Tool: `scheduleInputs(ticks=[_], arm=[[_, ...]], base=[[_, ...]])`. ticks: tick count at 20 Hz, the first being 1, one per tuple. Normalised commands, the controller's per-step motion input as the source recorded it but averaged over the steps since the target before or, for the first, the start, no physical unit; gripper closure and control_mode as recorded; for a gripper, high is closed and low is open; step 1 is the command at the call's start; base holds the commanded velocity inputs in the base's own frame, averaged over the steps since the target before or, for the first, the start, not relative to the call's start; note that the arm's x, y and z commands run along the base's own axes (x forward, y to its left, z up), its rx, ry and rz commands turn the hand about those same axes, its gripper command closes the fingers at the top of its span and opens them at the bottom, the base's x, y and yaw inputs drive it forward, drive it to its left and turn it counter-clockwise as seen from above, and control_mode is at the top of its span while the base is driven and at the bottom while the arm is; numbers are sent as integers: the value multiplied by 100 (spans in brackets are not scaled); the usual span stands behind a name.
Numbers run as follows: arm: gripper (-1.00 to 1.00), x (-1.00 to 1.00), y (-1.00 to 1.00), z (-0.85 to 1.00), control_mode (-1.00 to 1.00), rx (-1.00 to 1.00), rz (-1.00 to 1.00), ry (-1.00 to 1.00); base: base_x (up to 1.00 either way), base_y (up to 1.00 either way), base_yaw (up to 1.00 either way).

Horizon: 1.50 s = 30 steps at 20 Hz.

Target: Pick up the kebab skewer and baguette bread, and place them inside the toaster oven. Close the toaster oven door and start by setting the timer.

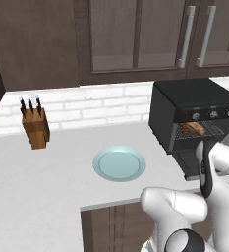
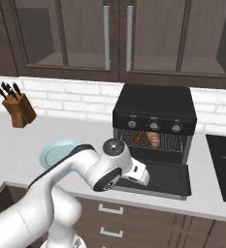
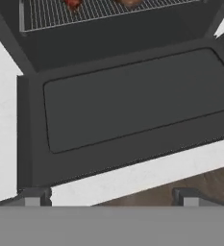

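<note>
The black toaster oven [image 2: 154,109] stands on the counter with its door [image 2: 164,177] dropped flat. On its wire rack lie the kebab skewer [image 2: 139,137] and, to its right, the baguette bread [image 2: 154,140]. Both also sit on the rack in the left base view, where the baguette bread [image 1: 194,129] is the clearer of the two. In the hand view the door [image 3: 132,105] lies spread below the skewer [image 3: 72,4] and the baguette [image 3: 130,3]. My gripper [image 3: 111,198] is open and holds nothing. It hovers at the door's outer edge, with the gripper [image 2: 141,177] by the door's left front corner.
A pale blue plate [image 1: 119,163] with nothing on it lies left of the oven. A knife block [image 1: 36,125] stands by the back wall at the left. Three silver knobs [image 2: 153,126] line the oven front. A dark cooktop [image 2: 223,164] lies to the right, and cabinets hang above.
</note>
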Motion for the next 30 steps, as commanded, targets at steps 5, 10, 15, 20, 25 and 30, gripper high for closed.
scheduleInputs(ticks=[5, 10, 15, 20, 25, 30], arm=[[-100, 0, 1, -42, -100, 0, 11, 32], [-100, 0, 0, -34, -100, 0, 2, 35], [-100, 0, 0, -37, -100, 0, 0, 17], [-100, -9, -1, -25, -100, 0, 0, 3], [-100, -12, -1, -32, -100, 0, 0, -1], [-100, 0, 0, -50, -100, 0, 0, -8]], base=[[0, 0, 0], [0, 0, 0], [0, 0, 0], [0, 0, 0], [0, 0, 0], [0, 0, 0]])
